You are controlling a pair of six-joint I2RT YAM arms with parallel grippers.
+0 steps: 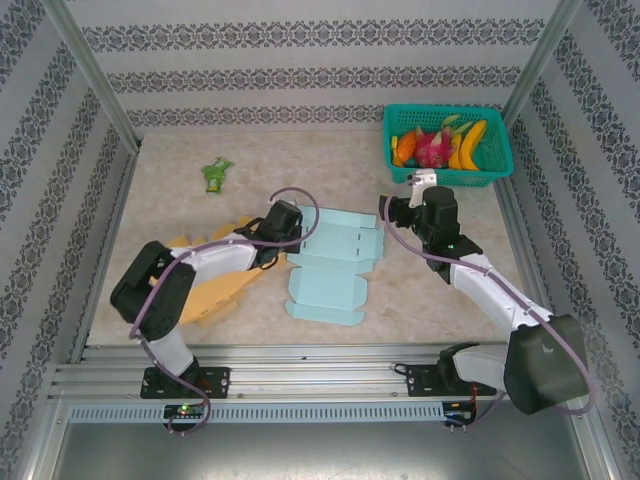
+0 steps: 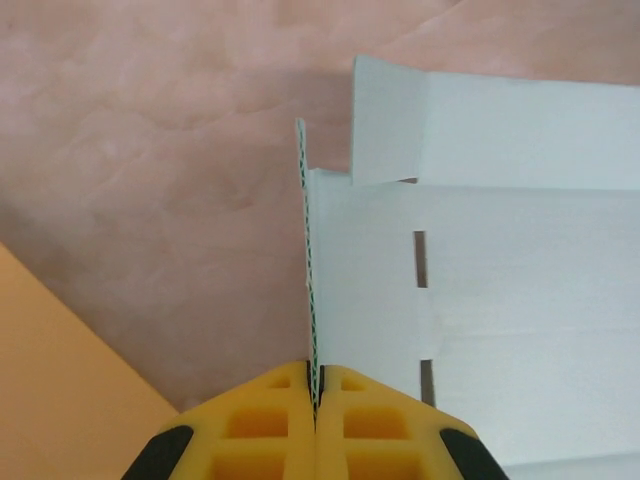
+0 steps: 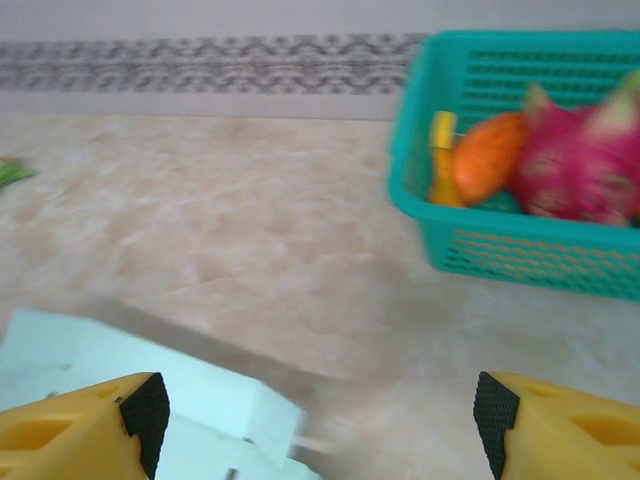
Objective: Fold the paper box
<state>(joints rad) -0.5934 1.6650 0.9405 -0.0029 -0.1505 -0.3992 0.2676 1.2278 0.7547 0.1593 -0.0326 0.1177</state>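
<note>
Black-and-white arms (image 1: pixel 215 255), lilac cables (image 1: pixel 297 189), yellow fingers (image 2: pixel 265 430), black pads (image 3: pixel 147 410)

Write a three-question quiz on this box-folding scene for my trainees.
1. True or false: the left tool is shut on a flap of the pale blue flat cardboard box.
2. Where does the teal plastic mesh basket of fruit stand? A) far right corner B) near left corner C) table centre.
3. Fill in: the right tool has its jaws ____, holding nothing.
Key: 1 true; 2 A; 3 open.

Lab test booth: aluminium frame (image 1: pixel 320 352), patterned walls (image 1: pixel 300 60).
</note>
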